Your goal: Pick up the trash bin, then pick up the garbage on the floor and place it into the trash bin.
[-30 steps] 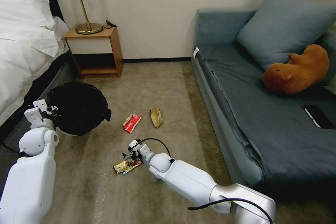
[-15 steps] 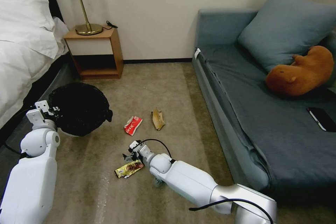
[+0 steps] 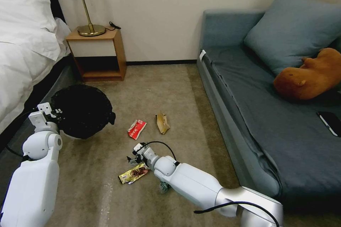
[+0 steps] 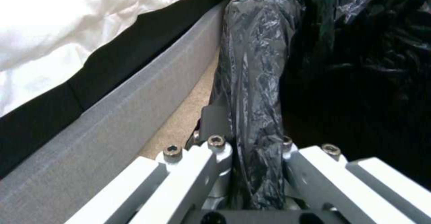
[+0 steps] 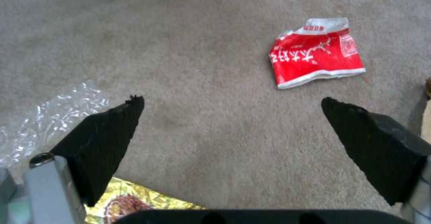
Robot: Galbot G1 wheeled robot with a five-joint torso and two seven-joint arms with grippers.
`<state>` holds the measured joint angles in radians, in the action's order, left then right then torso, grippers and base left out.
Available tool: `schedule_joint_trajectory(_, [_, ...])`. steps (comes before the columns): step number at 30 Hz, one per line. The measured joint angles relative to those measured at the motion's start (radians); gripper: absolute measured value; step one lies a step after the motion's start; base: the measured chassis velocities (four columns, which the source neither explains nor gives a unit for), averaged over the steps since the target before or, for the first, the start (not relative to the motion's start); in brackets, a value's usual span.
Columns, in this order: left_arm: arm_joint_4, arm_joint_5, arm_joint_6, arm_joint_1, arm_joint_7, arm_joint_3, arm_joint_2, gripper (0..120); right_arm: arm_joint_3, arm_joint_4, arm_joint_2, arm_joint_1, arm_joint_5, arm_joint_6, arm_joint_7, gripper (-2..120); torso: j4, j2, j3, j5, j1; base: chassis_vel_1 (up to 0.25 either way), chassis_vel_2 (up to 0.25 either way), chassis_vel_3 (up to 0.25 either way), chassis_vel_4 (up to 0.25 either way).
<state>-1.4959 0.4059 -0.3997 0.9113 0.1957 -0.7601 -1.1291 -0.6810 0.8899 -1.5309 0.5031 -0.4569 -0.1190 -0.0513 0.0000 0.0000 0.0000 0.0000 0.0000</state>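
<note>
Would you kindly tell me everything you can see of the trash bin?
The trash bin is small and round, its white wall showing only as a sliver below a crinkled, glossy black bag that lines it and drapes over the rim. It sits beside the bed frame. The left gripper is shut on its rim, with bag plastic pinched between the fingers. Its inside looks dark; contents cannot be made out.

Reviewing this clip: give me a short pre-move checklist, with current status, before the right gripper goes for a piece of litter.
1. Left gripper clamped on the trash bin liner: ok.
2. Right gripper open over bare carpet: ok.
3. Right gripper empty: ok.
4. Gold wrapper centred between the fingers: not ok, it lies at one finger's base.
5. Red packet and tan wrapper on the floor, unobstructed: ok.
6. Bin lifted off the floor: cannot tell.
</note>
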Motion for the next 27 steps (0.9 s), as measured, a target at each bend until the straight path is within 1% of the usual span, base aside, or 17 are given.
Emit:
schedule_joint_trajectory(18, [-0.019, -0.005, 0.005, 0.028, -0.006, 0.001, -0.005, 3, -0.004, -0.024, 0.019, 0.005, 0.023, -0.009, 0.005, 100, 0.0, 0.0, 0.0, 0.0, 0.0, 0.0, 0.006, 0.002, -0.007])
schedule_joint_trajectory(22, [-0.031, -0.001, 0.005, 0.039, -0.006, 0.001, -0.007, 3, -0.009, -0.034, 0.03, -0.005, 0.033, -0.019, 0.016, 100, 0.0001, 0.0, 0.0, 0.0, 0.0, 0.0, 0.0, 0.0, 0.0])
schedule_joint_trajectory(27, [-0.057, 0.0, -0.005, 0.053, 0.003, 0.002, -0.02, 3, -0.052, -0.046, 0.055, -0.041, 0.033, -0.038, 0.056, 100, -0.0001, 0.0, 0.0, -0.0001, 0.0, 0.0, 0.0, 0.0, 0.0])
